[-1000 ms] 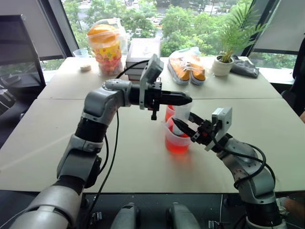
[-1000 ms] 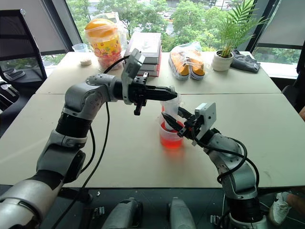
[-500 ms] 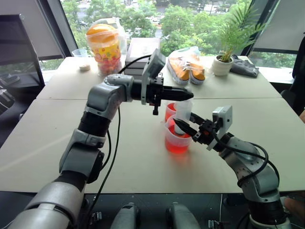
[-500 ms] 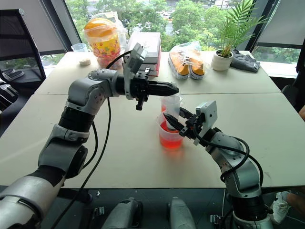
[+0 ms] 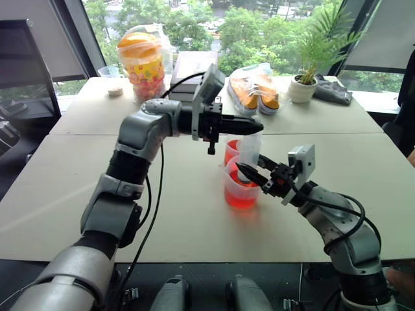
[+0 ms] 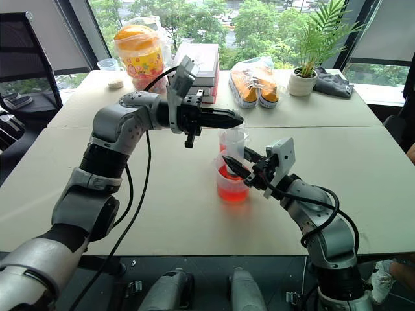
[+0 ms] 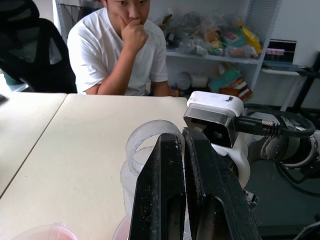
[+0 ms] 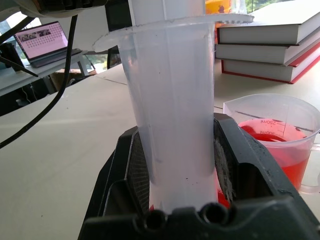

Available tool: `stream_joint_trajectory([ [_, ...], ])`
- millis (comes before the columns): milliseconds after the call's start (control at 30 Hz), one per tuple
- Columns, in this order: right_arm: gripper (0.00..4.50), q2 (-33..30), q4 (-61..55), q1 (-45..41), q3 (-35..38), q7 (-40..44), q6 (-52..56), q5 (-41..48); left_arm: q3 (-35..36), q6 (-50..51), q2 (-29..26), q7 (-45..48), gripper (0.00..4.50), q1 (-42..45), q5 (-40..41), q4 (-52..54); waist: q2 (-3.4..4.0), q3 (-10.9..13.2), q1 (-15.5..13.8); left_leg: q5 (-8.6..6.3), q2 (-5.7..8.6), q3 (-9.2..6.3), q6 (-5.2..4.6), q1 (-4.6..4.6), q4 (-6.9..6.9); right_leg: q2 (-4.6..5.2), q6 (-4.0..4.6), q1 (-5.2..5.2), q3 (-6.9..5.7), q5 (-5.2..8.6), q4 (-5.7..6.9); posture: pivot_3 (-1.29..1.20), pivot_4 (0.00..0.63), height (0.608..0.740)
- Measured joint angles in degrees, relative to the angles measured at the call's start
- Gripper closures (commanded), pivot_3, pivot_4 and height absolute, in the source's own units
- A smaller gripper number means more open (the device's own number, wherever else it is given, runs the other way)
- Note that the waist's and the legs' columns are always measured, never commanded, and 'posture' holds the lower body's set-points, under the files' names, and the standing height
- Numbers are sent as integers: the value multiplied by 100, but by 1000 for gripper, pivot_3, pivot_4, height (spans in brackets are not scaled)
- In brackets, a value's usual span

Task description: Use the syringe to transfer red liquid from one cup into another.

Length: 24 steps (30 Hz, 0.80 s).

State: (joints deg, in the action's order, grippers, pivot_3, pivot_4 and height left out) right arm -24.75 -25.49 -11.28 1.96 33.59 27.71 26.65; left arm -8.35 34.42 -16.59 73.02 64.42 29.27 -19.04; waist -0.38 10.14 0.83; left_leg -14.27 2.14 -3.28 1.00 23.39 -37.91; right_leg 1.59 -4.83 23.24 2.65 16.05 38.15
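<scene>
Drawing red liquid (image 5: 241, 196) cleanly means a straight plunger lift: right gripper (image 5: 249, 173) fingers clamp the syringe (image 5: 247, 155) upright in the front cup (image 5: 241, 188); left gripper (image 5: 249, 127), fingers pressed together, sits at its twelve o'clock.

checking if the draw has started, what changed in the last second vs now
Little visibly changed. The left gripper sits a touch higher above the syringe than a second ago, jaws shut throughout. The right gripper stays clamped on the syringe barrel, upright over the near cup of red liquid. Both cups are unmoved.
</scene>
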Motion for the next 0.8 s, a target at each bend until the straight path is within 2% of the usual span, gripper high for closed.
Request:
stream_joint_trajectory([
  [233,3079,-69,-54,-87,9,-41,157,69,42,-2,2,-1,4462,3,1,1,0,0,-1,0,0,0,0,1,0,0,0,0,0,0,0,0,150,740],
  [333,3079,-71,-111,-94,6,-54,202,91,55,-1,-19,-8,3573,3,0,2,0,0,3,0,0,0,0,1,0,0,0,1,0,0,0,0,150,740],
  [567,3079,-118,-148,-267,202,-190,501,264,41,9,-87,112,259,-14,5,158,0,1,-2,0,0,0,0,2,1,1,0,1,0,0,-2,0,150,740],
  [600,3079,-118,-168,-290,272,-227,593,345,37,10,-138,159,51,-42,9,239,0,1,-1,0,0,-1,0,2,4,1,0,2,0,0,-2,0,150,740],
  [800,3079,-121,-393,-308,396,-350,982,741,100,51,-420,176,51,-160,33,507,1,1,0,0,-1,0,0,3,6,3,0,5,1,0,-3,0,150,740],
])
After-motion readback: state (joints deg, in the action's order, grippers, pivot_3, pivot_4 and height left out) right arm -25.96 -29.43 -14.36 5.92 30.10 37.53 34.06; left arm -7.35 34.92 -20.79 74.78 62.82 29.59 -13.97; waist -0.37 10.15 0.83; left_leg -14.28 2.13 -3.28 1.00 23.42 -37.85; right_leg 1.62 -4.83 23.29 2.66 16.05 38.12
